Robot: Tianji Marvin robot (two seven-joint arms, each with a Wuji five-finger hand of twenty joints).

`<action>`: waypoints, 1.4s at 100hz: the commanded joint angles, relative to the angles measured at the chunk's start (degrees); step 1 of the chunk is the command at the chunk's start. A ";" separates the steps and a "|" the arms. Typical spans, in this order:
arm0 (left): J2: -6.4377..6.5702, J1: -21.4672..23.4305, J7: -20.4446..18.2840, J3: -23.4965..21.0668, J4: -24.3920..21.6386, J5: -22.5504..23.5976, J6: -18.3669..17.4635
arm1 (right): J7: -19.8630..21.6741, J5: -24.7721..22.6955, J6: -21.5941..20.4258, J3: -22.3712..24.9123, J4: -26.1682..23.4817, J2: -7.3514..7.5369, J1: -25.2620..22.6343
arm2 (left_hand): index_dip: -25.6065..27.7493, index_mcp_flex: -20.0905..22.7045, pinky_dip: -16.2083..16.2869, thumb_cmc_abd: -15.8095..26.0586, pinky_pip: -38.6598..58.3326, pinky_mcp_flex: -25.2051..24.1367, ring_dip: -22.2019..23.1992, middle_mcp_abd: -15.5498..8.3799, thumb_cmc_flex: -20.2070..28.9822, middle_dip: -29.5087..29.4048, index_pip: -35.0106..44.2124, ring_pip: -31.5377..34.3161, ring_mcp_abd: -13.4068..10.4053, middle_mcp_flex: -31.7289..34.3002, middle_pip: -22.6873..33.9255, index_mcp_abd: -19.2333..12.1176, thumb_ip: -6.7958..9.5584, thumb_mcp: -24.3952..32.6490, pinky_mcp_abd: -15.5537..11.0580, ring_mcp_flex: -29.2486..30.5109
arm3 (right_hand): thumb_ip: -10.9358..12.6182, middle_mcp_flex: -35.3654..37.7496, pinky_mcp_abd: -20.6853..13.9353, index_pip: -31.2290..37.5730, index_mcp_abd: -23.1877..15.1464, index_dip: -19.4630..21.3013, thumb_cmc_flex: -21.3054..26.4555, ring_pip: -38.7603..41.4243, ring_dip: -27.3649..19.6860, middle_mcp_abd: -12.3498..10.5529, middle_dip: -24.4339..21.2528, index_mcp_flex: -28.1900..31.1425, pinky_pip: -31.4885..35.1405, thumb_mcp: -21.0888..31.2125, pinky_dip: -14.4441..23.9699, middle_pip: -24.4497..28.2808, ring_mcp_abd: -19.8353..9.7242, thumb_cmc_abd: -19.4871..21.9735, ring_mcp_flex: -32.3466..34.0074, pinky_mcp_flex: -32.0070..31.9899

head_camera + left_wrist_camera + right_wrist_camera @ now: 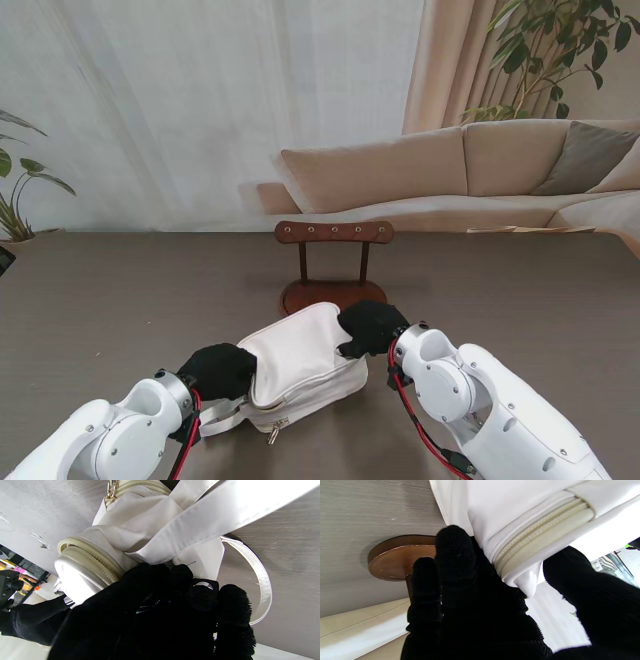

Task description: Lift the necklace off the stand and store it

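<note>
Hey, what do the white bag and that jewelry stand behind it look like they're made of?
The white bag looks like smooth faux or real leather, judging by its soft sheen and folds, with a cream zipper. The stand appears to be dark polished wood, brown with a glossy base, though coated metal can't be ruled out.

Soft, even daylight through the curtain (200, 100), faint shadows; wrist views sharp, whites slightly overexposed

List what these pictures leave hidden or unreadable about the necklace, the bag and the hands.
- Necklace: visible in no view; the wooden stand hangs bare, the white bag shows no inside.
- Bag's opening: zipper looks shut in the right wrist view; the rest is cut off.
- Left hand fingertips: buried in folds and strap.
- Right hand palm: covered by the bag's corner.
</note>
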 commanded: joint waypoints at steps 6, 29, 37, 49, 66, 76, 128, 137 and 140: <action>-0.90 -0.56 -1.90 1.13 -0.39 -0.60 -1.25 | 0.17 -0.29 -0.35 -0.60 -0.63 -0.38 0.08 | 1.34 -3.01 -0.53 2.20 1.68 0.28 -0.12 -3.61 0.54 -0.46 0.45 -0.01 -3.01 -0.17 -1.66 -7.02 -1.60 0.20 -0.78 1.69 | 1.69 1.58 -1.46 6.08 -21.34 4.01 1.66 -0.67 0.35 -9.08 2.08 1.58 2.25 4.22 -0.58 1.60 -2.85 1.01 -0.17 -4.47; -0.83 0.60 -2.69 -0.83 -1.71 0.07 -1.21 | 1.35 -2.90 -0.50 1.24 -2.13 0.10 -0.35 | 1.28 -3.04 -0.59 2.20 1.59 0.17 -0.12 -3.66 0.63 -0.41 0.44 -0.03 -3.02 -0.23 -1.67 -6.93 -1.57 0.14 -0.84 1.69 | 12.14 -17.85 4.52 -17.75 -15.08 7.87 -11.89 -17.49 -4.09 -5.29 -6.39 -11.36 -6.98 -6.39 0.11 -5.62 3.82 10.61 -16.68 -14.39; -0.78 1.39 -3.25 -1.96 -2.50 0.55 -1.43 | 1.95 -4.70 -0.42 2.13 -3.91 0.33 -0.86 | 1.29 -3.04 -0.61 2.25 1.57 0.16 -0.12 -3.55 0.64 -0.41 0.45 -0.03 -3.02 -0.22 -1.67 -6.94 -1.57 0.06 -0.84 1.69 | 12.98 -27.64 5.38 -21.06 -13.47 6.15 -14.50 -25.49 -8.07 -4.34 -9.60 -18.60 -13.35 -12.11 -1.49 -7.30 6.21 13.51 -25.36 -19.38; -0.65 2.15 -4.30 -3.38 -3.30 0.84 -1.94 | 0.66 -8.74 0.62 2.89 -6.79 0.28 -1.64 | 1.29 -3.05 -0.62 2.25 1.57 0.16 -0.11 -3.57 0.66 -0.41 0.45 -0.02 -2.91 -0.23 -1.68 -6.99 -1.55 0.02 -0.84 1.68 | 13.96 -36.19 5.59 -21.52 -12.14 4.43 -15.86 -29.92 -11.04 -3.29 -12.20 -24.03 -18.63 -17.21 -2.29 -6.85 6.81 17.04 -33.00 -22.86; -0.48 2.21 -5.57 -4.45 -3.44 0.70 -2.60 | -2.16 -14.12 0.80 2.25 -9.72 0.13 -1.86 | 1.27 -3.08 -0.64 2.26 1.52 0.09 -0.10 -3.54 0.73 -0.40 0.40 -0.02 -2.90 -0.27 -1.70 -6.86 -1.52 -0.01 -0.87 1.67 | 14.43 -38.88 5.05 -21.41 -12.90 3.90 -16.68 -30.33 -11.83 -3.11 -13.06 -24.61 -19.54 -18.79 -1.95 -6.04 5.87 18.31 -35.59 -23.22; -0.44 2.05 -5.89 -4.54 -3.38 0.45 -2.70 | -2.47 -15.16 0.82 1.11 -10.56 0.11 -1.52 | 1.28 -3.10 -0.65 2.26 1.51 0.09 -0.09 -3.55 0.75 -0.39 0.42 -0.03 -2.92 -0.28 -1.70 -6.91 -1.52 -0.05 -0.88 1.62 | 14.63 -39.11 4.87 -21.45 -13.20 3.77 -16.62 -30.30 -12.10 -3.18 -13.36 -24.65 -19.62 -19.06 -1.87 -5.88 5.67 18.53 -35.94 -23.06; -0.04 3.11 -9.89 -10.40 -6.03 0.26 -4.70 | -1.72 -9.98 -11.80 -7.72 -4.07 0.43 4.08 | 1.31 -3.14 -0.67 2.36 1.52 0.09 -0.09 -3.61 0.76 -0.36 0.44 -0.05 -2.97 -0.27 -1.70 -7.02 -1.49 -0.20 -0.88 1.64 | 13.73 -35.23 0.31 -22.93 -18.99 1.96 -15.82 -31.95 -15.14 -10.05 -16.68 -28.35 -18.51 -15.38 -3.55 -8.92 -1.94 16.88 -33.12 -21.88; -0.04 3.00 -10.16 -11.37 -5.91 -0.58 -4.73 | -1.27 -9.90 -12.41 -8.79 -2.79 0.56 4.91 | 1.30 -3.19 -0.67 2.41 1.51 0.08 -0.09 -3.57 0.78 -0.33 0.42 -0.06 -3.03 -0.34 -1.71 -6.97 -1.48 -0.21 -0.89 1.59 | 13.81 -35.28 0.15 -22.83 -19.27 1.72 -15.76 -32.05 -15.34 -10.30 -16.98 -28.43 -18.62 -15.63 -3.77 -8.97 -2.12 17.08 -33.28 -22.06; -0.04 2.96 -10.28 -11.68 -5.85 -0.80 -4.70 | -1.08 -9.78 -12.52 -9.08 -2.41 0.59 5.16 | 1.32 -3.12 -0.68 2.35 1.50 0.07 -0.09 -3.57 0.86 -0.33 0.46 -0.06 -3.03 -0.32 -1.70 -6.94 -1.46 -0.19 -0.89 1.59 | 13.83 -35.24 0.12 -22.78 -19.27 1.67 -15.76 -32.04 -15.37 -10.34 -17.04 -28.39 -18.65 -15.67 -3.83 -8.96 -2.04 17.12 -33.28 -22.16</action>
